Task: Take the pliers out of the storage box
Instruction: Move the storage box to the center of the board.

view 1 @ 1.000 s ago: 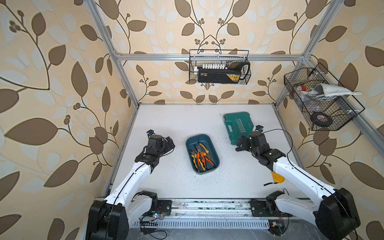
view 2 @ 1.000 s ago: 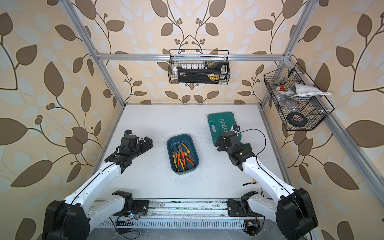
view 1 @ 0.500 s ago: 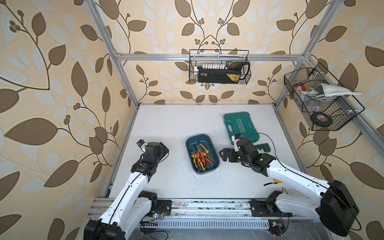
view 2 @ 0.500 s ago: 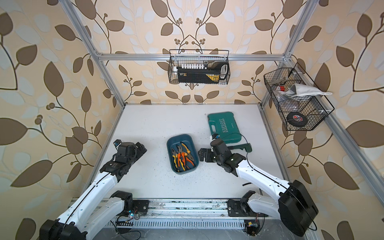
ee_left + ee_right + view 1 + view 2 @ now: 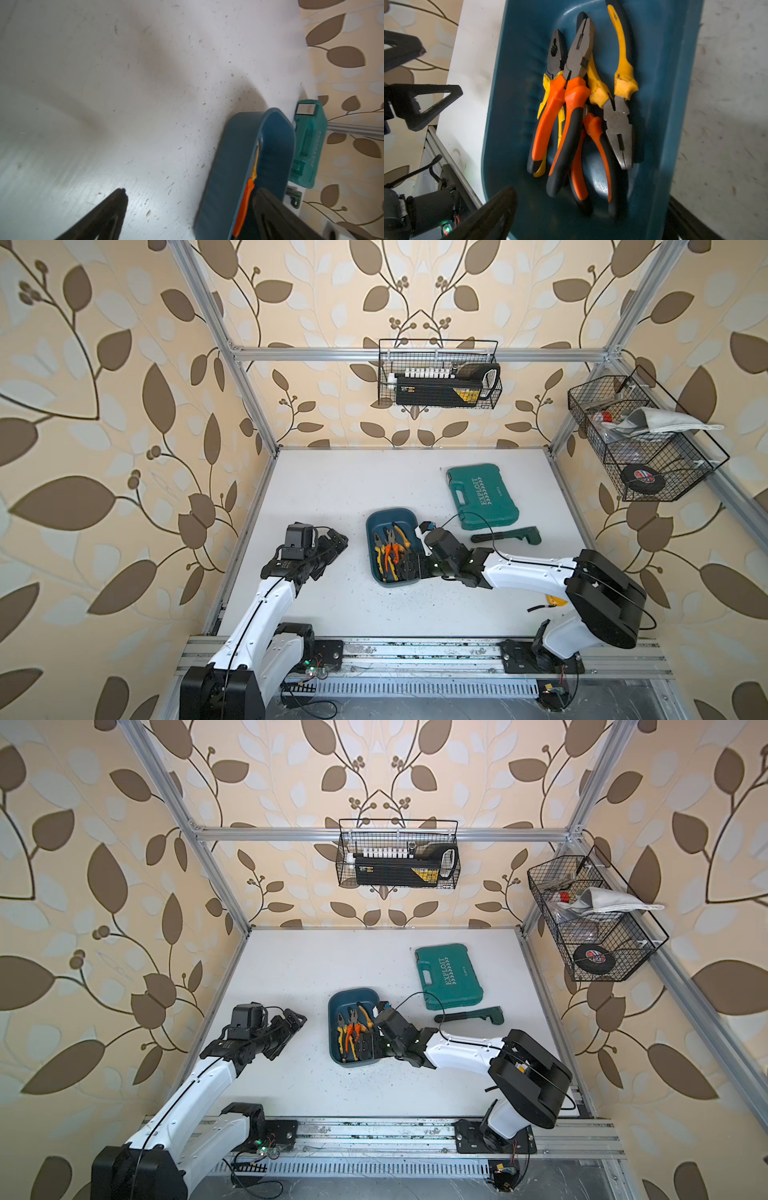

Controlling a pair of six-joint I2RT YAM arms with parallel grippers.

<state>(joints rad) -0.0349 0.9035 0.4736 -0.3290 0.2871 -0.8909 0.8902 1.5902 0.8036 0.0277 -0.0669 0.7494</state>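
Pliers (image 5: pixel 571 99) lie overlapping in the blue box (image 5: pixel 512 104), beneath the right gripper (image 5: pixel 409 568), spread wide and empty over its near end. The left gripper (image 5: pixel 334 545) hovers alongside, spread and empty. Closing on crossed handles may lift two together, or shove the box toward the green case (image 5: pixel 482 495) behind.

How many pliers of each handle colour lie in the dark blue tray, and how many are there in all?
Orange-and-black pliers: 2
Yellow-and-black pliers: 2
Total: 4
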